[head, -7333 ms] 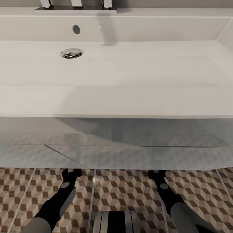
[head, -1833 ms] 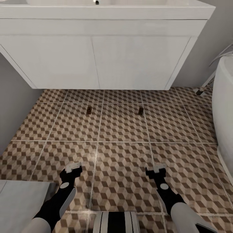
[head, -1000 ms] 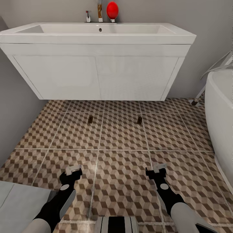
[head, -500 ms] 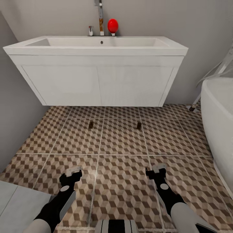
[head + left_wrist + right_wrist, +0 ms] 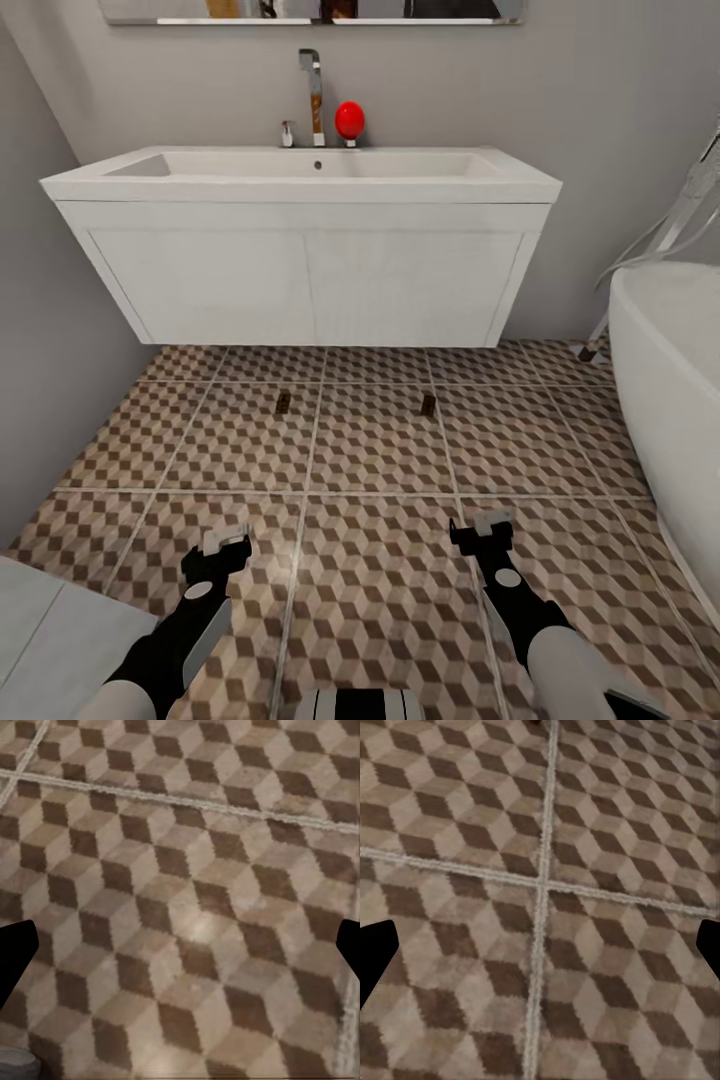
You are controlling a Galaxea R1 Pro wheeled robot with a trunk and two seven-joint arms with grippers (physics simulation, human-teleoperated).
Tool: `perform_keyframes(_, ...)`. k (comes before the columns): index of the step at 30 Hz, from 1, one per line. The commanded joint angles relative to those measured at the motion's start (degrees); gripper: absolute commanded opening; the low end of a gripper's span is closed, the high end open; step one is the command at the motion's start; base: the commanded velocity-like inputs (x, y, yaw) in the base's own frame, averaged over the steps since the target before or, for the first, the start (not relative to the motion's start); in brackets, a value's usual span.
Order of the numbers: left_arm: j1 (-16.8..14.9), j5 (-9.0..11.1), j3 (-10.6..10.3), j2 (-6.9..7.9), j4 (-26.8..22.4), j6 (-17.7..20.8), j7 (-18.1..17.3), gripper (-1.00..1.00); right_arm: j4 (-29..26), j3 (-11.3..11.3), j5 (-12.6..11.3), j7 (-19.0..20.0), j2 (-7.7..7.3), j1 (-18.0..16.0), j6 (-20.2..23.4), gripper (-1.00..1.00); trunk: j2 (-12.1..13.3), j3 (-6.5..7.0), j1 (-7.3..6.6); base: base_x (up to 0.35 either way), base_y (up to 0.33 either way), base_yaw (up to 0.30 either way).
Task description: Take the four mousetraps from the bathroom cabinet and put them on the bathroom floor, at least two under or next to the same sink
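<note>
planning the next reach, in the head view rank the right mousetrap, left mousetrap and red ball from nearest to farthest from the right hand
1. right mousetrap, on the floor ahead of the right hand
2. left mousetrap, floor, further left
3. red ball, up behind the sink

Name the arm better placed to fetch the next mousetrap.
No clear favourite: left gripper and right gripper both hang open and empty over the bathroom floor, level with each other.

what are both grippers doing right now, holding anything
Left gripper: open, empty, above the bathroom floor.
Right gripper: open, empty, above the same floor.
</note>
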Motion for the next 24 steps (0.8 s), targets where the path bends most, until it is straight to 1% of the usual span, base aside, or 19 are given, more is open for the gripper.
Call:
perform_keyframes(1,0.0,0.6,-0.5,0.09,0.5,-0.1,0.3,1.0,0.2,-0.4,0.6,-0.2,0.05,0.0,-0.2,1.0,0.0,0.19,-0.03,0.0,0.0,0.0)
perform_keyframes(4,0.0,0.6,-0.5,0.05,2.3,-0.2,-0.6,1.0,1.4,-0.5,0.5,-0.1,0.0,0.0,-0.2,1.0,0.0,0.85,-0.11,0.0,0.0,0.0)
perform_keyframes(9,0.0,0.6,-0.5,-0.02,5.5,-0.8,-2.0,1.0,5.2,-0.5,0.4,0.0,-0.26,0.0,-0.4,1.0,0.1,1.96,-0.24,0.0,0.0,0.0)
perform_keyframes(15,0.0,0.7,-0.4,-0.02,10.1,-4.3,-3.3,1.0,10.3,-0.5,0.4,0.0,-0.56,0.2,-0.6,1.0,0.2,3.29,-0.39,0.0,0.0,0.0)
perform_keyframes(16,0.0,0.7,-0.4,-0.02,12.1,-5.7,-3.7,1.0,11.7,-0.5,0.4,0.0,-0.79,0.3,-0.7,1.0,0.2,3.51,-0.42,0.0,0.0,0.0)
perform_keyframes(21,0.0,0.7,-0.4,-0.04,17.5,-9.0,-4.4,1.0,15.3,-0.5,0.4,0.0,-1.84,0.4,-0.8,1.0,0.3,4.62,-0.55,0.0,0.0,0.0)
perform_keyframes(22,0.0,0.7,-0.4,-0.04,19.6,-10.0,-4.5,1.0,16.5,-0.5,0.4,0.0,-2.37,0.5,-0.9,1.0,0.3,4.84,-0.58,0.0,0.0,0.0)
perform_keyframes(24,0.0,0.8,-0.4,-0.05,21.6,-10.7,-4.6,1.0,17.7,-0.5,0.4,0.0,-2.96,0.5,-0.9,1.0,0.3,5.28,-0.63,0.0,0.0,0.0)
